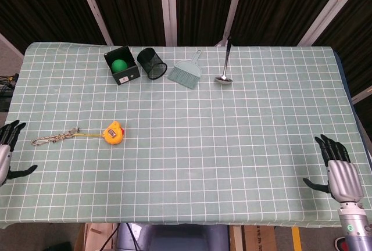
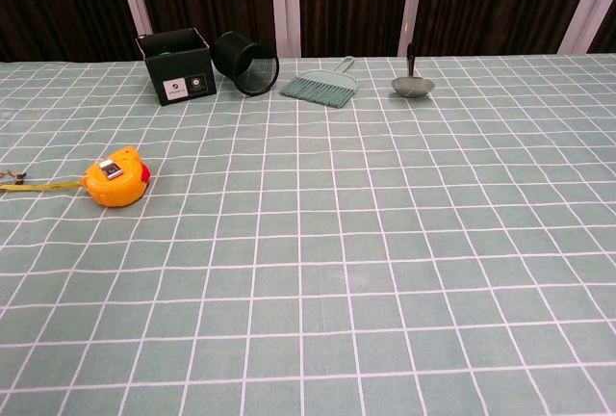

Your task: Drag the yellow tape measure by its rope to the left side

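The yellow tape measure lies on the left part of the green checked table; the chest view shows it as the tape measure. Its rope trails leftward, slack on the cloth, and only the rope's near end shows in the chest view. My left hand hangs at the table's left edge, fingers spread, holding nothing, a short way left of and below the rope's end. My right hand is open at the table's right front corner, far from the tape measure.
Along the back stand a black box holding a green ball, a tipped black mesh cup, a small dustpan brush and a ladle.
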